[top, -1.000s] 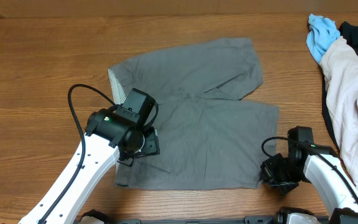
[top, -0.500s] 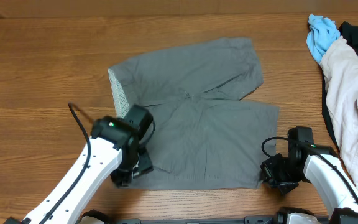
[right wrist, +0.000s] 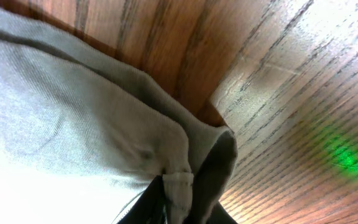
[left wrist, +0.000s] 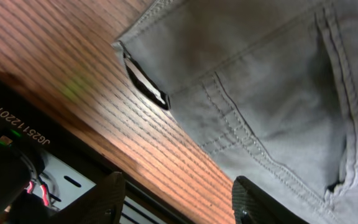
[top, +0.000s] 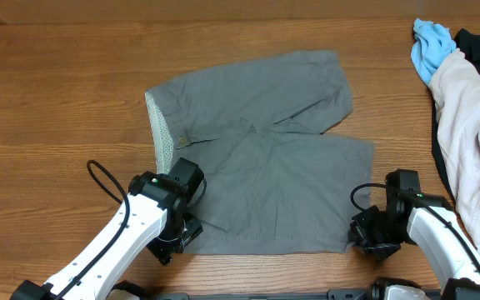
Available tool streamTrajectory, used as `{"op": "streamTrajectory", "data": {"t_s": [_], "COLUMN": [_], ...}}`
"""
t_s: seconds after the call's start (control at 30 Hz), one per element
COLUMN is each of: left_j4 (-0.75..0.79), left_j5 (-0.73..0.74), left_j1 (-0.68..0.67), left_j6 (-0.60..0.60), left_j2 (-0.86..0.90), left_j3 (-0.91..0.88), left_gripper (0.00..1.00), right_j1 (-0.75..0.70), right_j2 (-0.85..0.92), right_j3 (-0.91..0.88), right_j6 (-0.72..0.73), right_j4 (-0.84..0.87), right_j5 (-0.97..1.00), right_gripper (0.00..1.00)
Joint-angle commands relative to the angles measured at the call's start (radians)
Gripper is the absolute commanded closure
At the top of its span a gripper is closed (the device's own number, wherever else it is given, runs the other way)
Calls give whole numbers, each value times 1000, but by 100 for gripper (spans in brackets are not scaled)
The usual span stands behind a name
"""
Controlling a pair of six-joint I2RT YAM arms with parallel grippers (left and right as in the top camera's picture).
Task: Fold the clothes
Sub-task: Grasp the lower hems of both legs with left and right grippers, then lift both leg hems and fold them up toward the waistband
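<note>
The gray shorts (top: pixel 265 158) lay spread flat in the middle of the wooden table (top: pixel 57 100), with the pale speckled waistband lining showing at their left edge and the two legs pointing right. The left pincer (left wrist: pixel 179 190) hung over the near left corner of the shorts, close to the table's front edge. Its fingers (left wrist: pixel 107 199) stood spread with nothing between them, and the stitched waistband corner and a small dark loop lay under it. The right pincer (right wrist: pixel 179 205) sat at the near right corner, on the hem of the nearer leg. There the cloth rose in a bunched ridge off the wood and ran in between the jaws, which were opening around it. Well to the right lay a whitish-pink garment (top: pixel 473 142), with a small light-blue cloth (top: pixel 430 46) at its far end.
</note>
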Motion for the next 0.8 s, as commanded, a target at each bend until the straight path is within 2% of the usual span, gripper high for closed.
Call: {"op": "streamTrajectory", "data": {"t_s": [0.0, 0.1, 0.2, 0.27, 0.4, 0.57, 0.77], "left_j4": [0, 1, 6, 34, 111, 199, 246], "left_j5": [-37, -41, -45, -48, -51, -47, -25], "left_j1": [-2, -1, -1, 5, 37, 65, 66], "left_j6": [-53, -78, -145, -157, -147, -70, -69], "left_j2": [-2, -2, -2, -2, -2, -2, -1], "left_j3": [-13, -28, -53, -68, -92, -123, -187], "left_gripper": [40, 38, 30, 29, 30, 28, 28], "right_j1": [-5, -5, -5, -5, -5, -5, -5], "right_j2": [-3, -3, -3, -3, -3, -3, -3], "right_j3": [-6, -6, -6, -6, -6, -6, -6], "right_j6": [-3, -3, -3, -3, -3, -3, -3], "right_j4": [7, 8, 10, 9, 8, 8, 11], "right_j5": [43, 43, 43, 43, 43, 43, 43], "right_gripper": [84, 84, 80, 80, 80, 80, 79]}}
